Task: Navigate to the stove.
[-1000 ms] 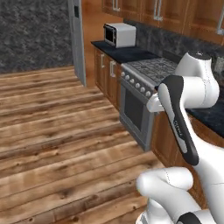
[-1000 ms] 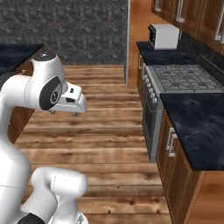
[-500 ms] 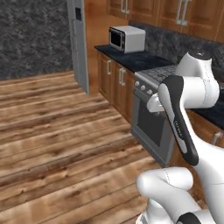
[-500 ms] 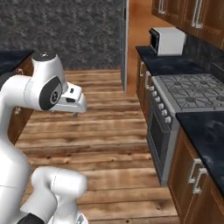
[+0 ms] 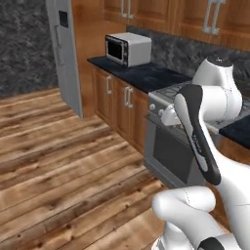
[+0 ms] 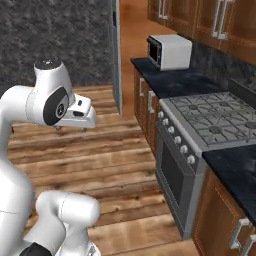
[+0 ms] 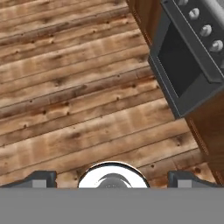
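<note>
The stove (image 6: pixel 212 125) is a grey steel gas range with dark grates and a row of round front knobs, standing to my right between wooden cabinets. In the left base view my arm covers most of it, leaving the oven door (image 5: pixel 170 155) in sight. The hand view has the oven door (image 7: pixel 183 72) and knobs at the upper right. My gripper (image 6: pixel 70 128) hangs over the wooden floor, left of the stove and apart from it. Its fingertips (image 7: pixel 41 178) stand wide apart, so the gripper (image 7: pixel 113 179) is open and holds nothing.
A white-grey microwave (image 5: pixel 129 48) (image 6: pixel 170 51) sits on the dark counter (image 6: pixel 175 80) beyond the stove. A tall grey fridge (image 5: pixel 63 53) (image 6: pixel 116 50) stands past that counter. Another dark counter (image 6: pixel 235 172) lies on the stove's near side. Open wooden floor (image 5: pixel 63 166) spreads to the left.
The whole picture has shifted, so the base has driven: stove, microwave and fridge now look larger and nearer. The arm's pose is unchanged.
</note>
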You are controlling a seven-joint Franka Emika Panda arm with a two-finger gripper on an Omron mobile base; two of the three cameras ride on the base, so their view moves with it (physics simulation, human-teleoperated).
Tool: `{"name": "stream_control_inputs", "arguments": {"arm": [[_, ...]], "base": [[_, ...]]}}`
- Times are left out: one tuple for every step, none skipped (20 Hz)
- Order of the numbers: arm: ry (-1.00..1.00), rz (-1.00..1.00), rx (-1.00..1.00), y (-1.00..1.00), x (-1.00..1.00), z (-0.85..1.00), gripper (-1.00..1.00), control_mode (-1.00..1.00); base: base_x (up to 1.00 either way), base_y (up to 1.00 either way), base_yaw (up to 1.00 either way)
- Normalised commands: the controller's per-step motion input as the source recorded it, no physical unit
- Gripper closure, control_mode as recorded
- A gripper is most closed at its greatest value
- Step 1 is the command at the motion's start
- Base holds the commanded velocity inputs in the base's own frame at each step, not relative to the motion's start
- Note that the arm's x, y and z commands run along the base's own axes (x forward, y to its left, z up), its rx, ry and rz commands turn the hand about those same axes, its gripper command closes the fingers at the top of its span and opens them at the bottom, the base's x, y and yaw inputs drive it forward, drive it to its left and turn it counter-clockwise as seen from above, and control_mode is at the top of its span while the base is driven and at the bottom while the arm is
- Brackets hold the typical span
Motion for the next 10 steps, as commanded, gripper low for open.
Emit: {"name": "stream_control_inputs", "arguments": {"arm": [[0.0, 0.0, 0.0, 0.0, 0.0, 0.0, -1.0, 1.0], [0.0, 0.0, 0.0, 0.0, 0.0, 0.0, -1.0, 1.0], [0.0, 0.0, 0.0, 0.0, 0.0, 0.0, -1.0, 1.0], [0.0, 0.0, 0.0, 0.0, 0.0, 0.0, -1.0, 1.0], [0.0, 0.0, 0.0, 0.0, 0.0, 0.0, -1.0, 1.0], [0.0, 0.0, 0.0, 0.0, 0.0, 0.0, -1.0, 1.0], [0.0, 0.0, 0.0, 0.0, 0.0, 0.0, -1.0, 1.0], [0.0, 0.0, 0.0, 0.0, 0.0, 0.0, -1.0, 1.0], [0.0, 0.0, 0.0, 0.0, 0.0, 0.0, -1.0, 1.0], [0.0, 0.0, 0.0, 0.0, 0.0, 0.0, -1.0, 1.0]], "base": [[0.81, 0.03, -0.71], [0.72, 0.04, -0.73], [0.66, 0.06, -0.75], [0.58, 0.07, -0.78], [0.57, 0.09, -0.78], [0.55, 0.12, -0.79], [0.61, 0.19, -0.77], [0.6, 0.2, -0.77], [0.61, 0.24, -0.77], [0.61, 0.28, -0.77]]}}
